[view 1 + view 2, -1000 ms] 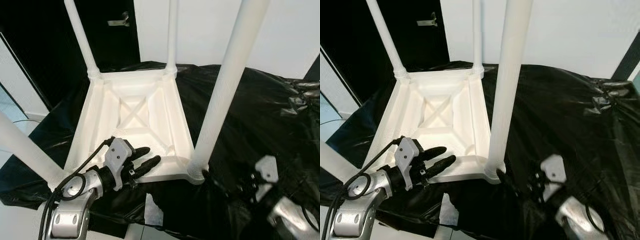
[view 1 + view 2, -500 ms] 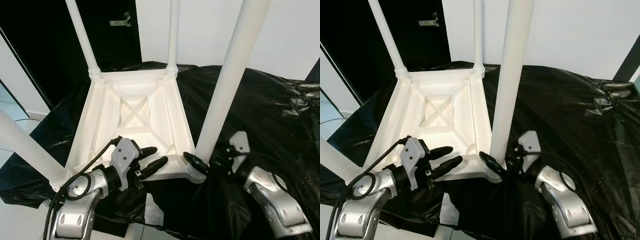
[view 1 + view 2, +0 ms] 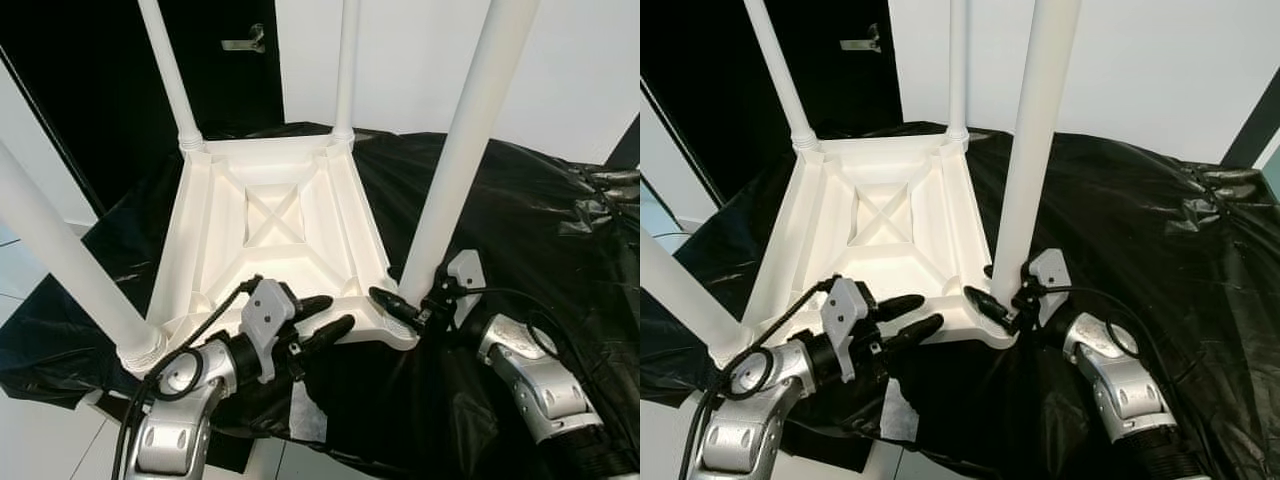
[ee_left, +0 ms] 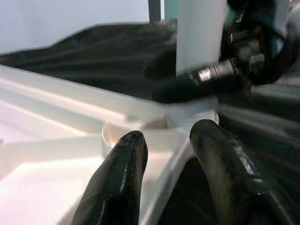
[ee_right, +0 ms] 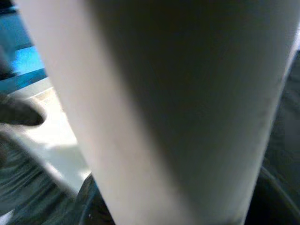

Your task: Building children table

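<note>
- While the white children's table (image 3: 270, 235) lies upside down on the black plastic sheet (image 3: 520, 220) in the middle of the frame, all four of its legs point up, so the build looks close to finished.
- At lower left, the left gripper (image 3: 318, 322) sits a little further right than a second ago, with its two black fingers apart and straddling the near rim of the overturned tabletop; the left wrist view shows one finger (image 4: 117, 183) inside the rim and the other outside it.
- Those fingers hover open over the rim, holding nothing, while the other arm works.
- Right of centre, the near right leg (image 3: 465, 150) rises out of its corner socket and runs off the top of the frame.
- At lower right, the big change is the right gripper (image 3: 992, 290): a second ago it was low in the corner, its fingertips already close to the table, and now it has reached the foot of that leg.
- Its fingers are spread either side of the leg's base, one in front and one behind; I cannot tell whether they press on it yet.
- My judgement is that seating or tightening this last leg is the step in hand.
</note>
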Available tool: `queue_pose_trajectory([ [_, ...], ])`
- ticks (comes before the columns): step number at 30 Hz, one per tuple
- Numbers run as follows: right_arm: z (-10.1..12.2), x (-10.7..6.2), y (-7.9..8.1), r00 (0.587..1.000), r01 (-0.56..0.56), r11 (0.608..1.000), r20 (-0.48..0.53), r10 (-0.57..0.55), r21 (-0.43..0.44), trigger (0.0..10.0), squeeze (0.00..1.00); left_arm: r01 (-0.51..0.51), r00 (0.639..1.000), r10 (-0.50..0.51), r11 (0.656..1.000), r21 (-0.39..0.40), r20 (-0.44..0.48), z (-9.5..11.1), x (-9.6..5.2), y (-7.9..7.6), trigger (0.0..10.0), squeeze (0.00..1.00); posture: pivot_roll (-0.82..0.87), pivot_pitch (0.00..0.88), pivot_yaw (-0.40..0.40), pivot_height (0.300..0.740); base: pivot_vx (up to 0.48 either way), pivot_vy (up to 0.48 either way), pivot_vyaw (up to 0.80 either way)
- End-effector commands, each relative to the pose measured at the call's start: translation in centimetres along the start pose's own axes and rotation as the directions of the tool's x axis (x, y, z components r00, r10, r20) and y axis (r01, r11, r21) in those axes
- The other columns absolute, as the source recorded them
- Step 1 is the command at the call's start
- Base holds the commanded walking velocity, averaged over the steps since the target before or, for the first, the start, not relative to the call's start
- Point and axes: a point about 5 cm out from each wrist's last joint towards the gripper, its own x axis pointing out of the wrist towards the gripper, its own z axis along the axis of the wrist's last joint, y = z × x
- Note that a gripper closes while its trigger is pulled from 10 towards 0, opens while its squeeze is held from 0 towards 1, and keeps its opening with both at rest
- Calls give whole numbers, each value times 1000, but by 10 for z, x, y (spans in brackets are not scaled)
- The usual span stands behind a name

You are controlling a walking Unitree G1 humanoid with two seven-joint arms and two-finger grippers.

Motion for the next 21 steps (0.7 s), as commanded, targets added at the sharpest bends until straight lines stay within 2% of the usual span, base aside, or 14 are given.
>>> queue_pose_trajectory([
  [1, -11, 1, -12, 986, 143, 989, -83, -146, -39, 0, 0, -272, 962, 272, 962, 20, -16, -3, 5, 12, 10000, 0, 10, 0, -29, 740, 0, 0, 0],
  [2, -12, 6, -12, 975, 204, 978, -84, -207, -41, 4196, 0, -274, 961, 275, 961, 27, -18, -4, 8, 11, 10000, 0, 13, 0, -22, 740, 0, 0, 0],
  [3, -12, 6, -12, 975, 204, 978, -84, -207, -41, 4196, 0, -274, 961, 275, 961, 27, -18, -4, 8, 11, 10000, 0, 13, 0, -22, 740, 0, 0, 0],
  [4, -12, 10, -12, 961, 261, 965, -82, -263, -38, 6431, 0, -274, 961, 275, 961, 42, -19, -4, 10, 9, 10000, 0, 13, 0, -19, 740, 0, 0, 0],
  [5, -12, 10, -12, 961, 261, 965, -82, -263, -38, 6431, 0, -274, 961, 275, 961, 42, -19, -4, 10, 9, 10000, 0, 13, 0, -19, 740, 0, 0, 0],
  [6, -12, 14, -8, 949, 307, 951, -68, -308, -22, 10000, 0, -261, 965, 261, 965, 35, -20, -5, 13, 6, 10000, 0, 13, 0, -15, 740, 0, 0, 0],
  [7, -12, 19, -1, 914, 404, 914, -52, -403, 20, 10000, 0, -243, 970, 243, 970, 22, -14, -5, 17, 1, 10000, 0, 15, 0, -10, 740, 0, 0, 0],
  [8, -12, 19, -1, 914, 404, 914, -52, -403, 20, 10000, 0, -243, 970, 243, 970, 22, -14, -5, 17, 1, 10000, 0, 15, 0, -10, 740, 0, 0, 0],
  [11, -17, 22, 6, 857, 515, 854, -70, -510, 76, 10000, 0, -249, 968, 249, 968, 18, -11, -6, 20, 2, 10000, 0, 14, 0, -2, 740, 0, 0, 0],
  [14, -18, 23, 7, 848, 530, 844, -76, -525, 85, 10000, 0, -250, 968, 250, 968, 18, -9, -6, 21, 2, 10000, 0, 11, 0, 0, 740, 0, 0, 0],
  [15, -19, 25, 12, 787, 617, 779, -82, -612, 106, 10000, 0, -243, 970, 244, 969, 31, -2, -6, 24, 5, 10000, 0, 4, 0, 7, 740, 0, 0, 0],
  [16, -18, 26, 13, 765, 644, 756, -83, -639, 119, 10000, 0, -240, 971, 240, 970, 35, -5, -6, 25, 7, 10000, 0, 4, 0, 7, 740, 0, 0, 0],
  [21, -12, 32, 19, 758, 651, 751, -58, -649, 110, 10000, 0, -213, 977, 213, 976, 33, -7, -7, 30, 9, 10000, 0, -2, 0, -2, 740, 0, 0, 0],
])
